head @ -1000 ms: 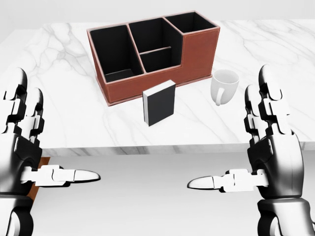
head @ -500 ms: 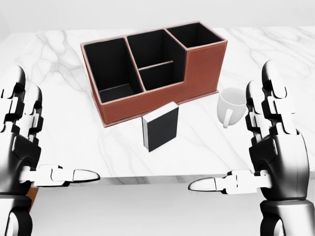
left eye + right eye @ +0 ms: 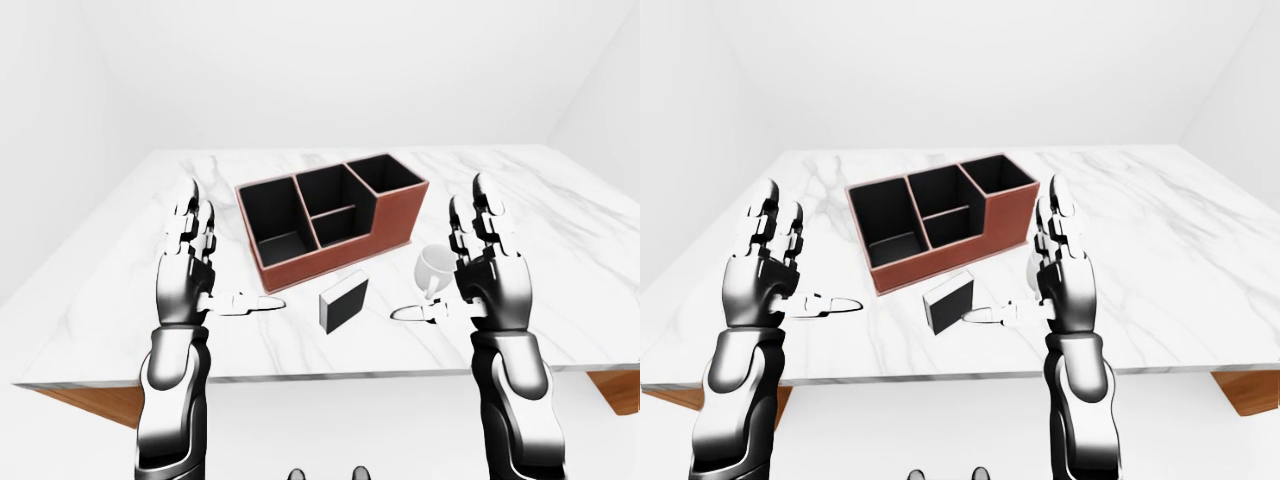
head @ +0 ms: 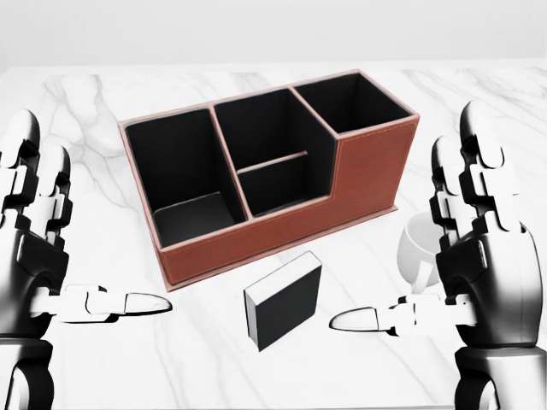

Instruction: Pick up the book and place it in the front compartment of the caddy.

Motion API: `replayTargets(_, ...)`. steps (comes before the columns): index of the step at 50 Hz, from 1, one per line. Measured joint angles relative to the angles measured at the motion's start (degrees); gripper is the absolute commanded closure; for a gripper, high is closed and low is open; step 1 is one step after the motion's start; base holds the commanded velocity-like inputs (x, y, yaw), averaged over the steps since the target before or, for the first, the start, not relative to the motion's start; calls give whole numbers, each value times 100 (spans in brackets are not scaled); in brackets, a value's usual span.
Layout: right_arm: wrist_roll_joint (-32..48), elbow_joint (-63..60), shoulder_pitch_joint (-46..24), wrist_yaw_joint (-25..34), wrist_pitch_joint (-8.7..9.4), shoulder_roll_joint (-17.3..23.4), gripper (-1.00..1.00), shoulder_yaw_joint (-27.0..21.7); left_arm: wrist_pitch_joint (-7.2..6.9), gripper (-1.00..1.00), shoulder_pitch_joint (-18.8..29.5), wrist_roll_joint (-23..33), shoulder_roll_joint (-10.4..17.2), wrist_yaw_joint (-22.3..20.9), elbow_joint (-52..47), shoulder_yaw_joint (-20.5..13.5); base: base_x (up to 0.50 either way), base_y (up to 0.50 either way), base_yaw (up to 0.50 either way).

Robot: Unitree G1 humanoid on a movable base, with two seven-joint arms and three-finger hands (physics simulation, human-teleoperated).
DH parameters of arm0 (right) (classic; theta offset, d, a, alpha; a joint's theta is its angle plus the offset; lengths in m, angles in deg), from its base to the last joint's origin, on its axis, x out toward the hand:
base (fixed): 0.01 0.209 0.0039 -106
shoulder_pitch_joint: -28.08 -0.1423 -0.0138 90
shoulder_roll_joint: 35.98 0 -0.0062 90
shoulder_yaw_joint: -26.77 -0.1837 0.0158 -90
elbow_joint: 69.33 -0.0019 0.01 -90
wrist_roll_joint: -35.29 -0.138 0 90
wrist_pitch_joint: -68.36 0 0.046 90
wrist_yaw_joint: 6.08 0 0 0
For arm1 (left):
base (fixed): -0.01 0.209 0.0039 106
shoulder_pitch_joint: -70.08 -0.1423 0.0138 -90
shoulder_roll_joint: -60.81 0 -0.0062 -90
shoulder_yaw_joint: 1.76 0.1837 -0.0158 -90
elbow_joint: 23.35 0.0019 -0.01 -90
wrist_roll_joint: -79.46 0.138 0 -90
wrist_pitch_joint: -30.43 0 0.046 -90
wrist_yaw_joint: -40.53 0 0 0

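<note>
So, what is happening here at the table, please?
A humanoid robot stands at a marble table with both hands raised and open; neither holds anything. The left hand and right hand flank a small black book, which stands on the table just below a brown caddy in the head view. A white mug sits partly behind the right hand. The book is not yet picked up.
</note>
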Motion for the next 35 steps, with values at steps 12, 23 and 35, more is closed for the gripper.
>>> replayTargets(12, 17, 18, -14, -4, 0, -8, -100, 8, 0, -100, 33, -12, 3, 2, 0, -7, 25, 0, 0)
replayTargets(23, 80, 75, -6, -31, 0, -5, -100, 27, 0, -100, 8, -11, 5, 0, -13, -10, 0, 16, 0)
replayTargets(35, 55, 28, 12, -13, 0, -12, -100, 16, 0, -100, -10, -10, 2, -7, -32, -5, 18, 0, 0)
